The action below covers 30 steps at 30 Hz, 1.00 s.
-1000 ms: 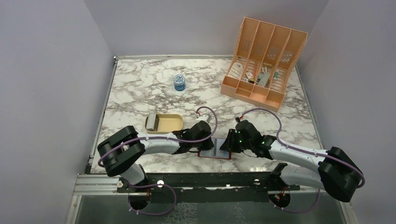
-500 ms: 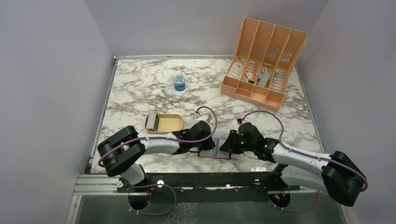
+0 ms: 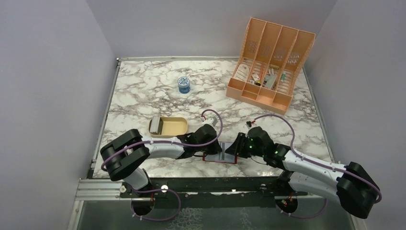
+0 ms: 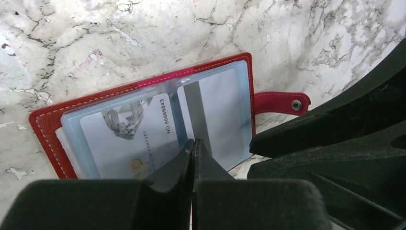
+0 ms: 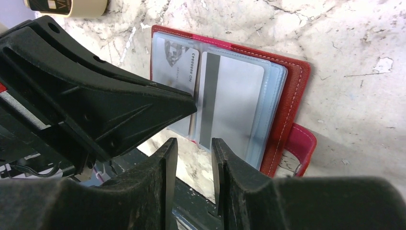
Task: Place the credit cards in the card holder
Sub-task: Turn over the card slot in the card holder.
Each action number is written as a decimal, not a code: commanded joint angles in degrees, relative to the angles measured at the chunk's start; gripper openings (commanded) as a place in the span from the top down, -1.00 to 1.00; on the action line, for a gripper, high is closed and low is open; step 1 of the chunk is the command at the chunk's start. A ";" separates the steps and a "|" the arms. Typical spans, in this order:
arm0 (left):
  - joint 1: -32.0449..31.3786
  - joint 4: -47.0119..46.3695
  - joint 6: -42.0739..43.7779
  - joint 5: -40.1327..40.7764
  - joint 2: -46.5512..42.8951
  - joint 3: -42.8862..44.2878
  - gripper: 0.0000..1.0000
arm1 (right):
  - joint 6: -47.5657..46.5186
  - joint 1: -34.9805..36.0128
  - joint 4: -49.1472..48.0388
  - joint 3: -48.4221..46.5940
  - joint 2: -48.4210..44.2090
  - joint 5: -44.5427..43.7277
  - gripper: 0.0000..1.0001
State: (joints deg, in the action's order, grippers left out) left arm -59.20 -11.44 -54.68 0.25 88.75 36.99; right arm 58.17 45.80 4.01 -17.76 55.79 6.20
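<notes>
On the white marble table, low in the top view, the right arm has swung its elbow toward the lower right corner since a second ago. The right gripper has widened a little. Its jaws stand apart and empty, so I judge that the card is released.

The dark red folding card holder lies open at the lower centre of the top view. A silver credit card with a dark stripe sits in one clear pocket. The left gripper, jaws pressed together, pins the fold.

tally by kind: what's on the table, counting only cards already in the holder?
card holder: 1
credit cards in its pockets: 2 (numbered one, striped one)
tan tray: 1
blue jar: 1
peach organizer: 1
Total: 6
</notes>
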 commanded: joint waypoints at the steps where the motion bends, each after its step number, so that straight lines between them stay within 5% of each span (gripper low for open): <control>1: 0.05 1.53 0.32 0.89 -0.54 0.34 1.00 | -0.87 0.41 4.48 -2.02 0.22 -3.58 0.33; 30: 0.05 0.50 0.41 0.03 2.28 0.36 1.00 | -4.26 0.40 5.27 -4.72 7.71 -6.00 0.25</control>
State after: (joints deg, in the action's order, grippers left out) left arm -59.20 -10.22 -54.50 0.62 90.06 36.99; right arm 55.18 45.80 10.87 -21.58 62.41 -0.12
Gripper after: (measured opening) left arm 0.009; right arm 0.374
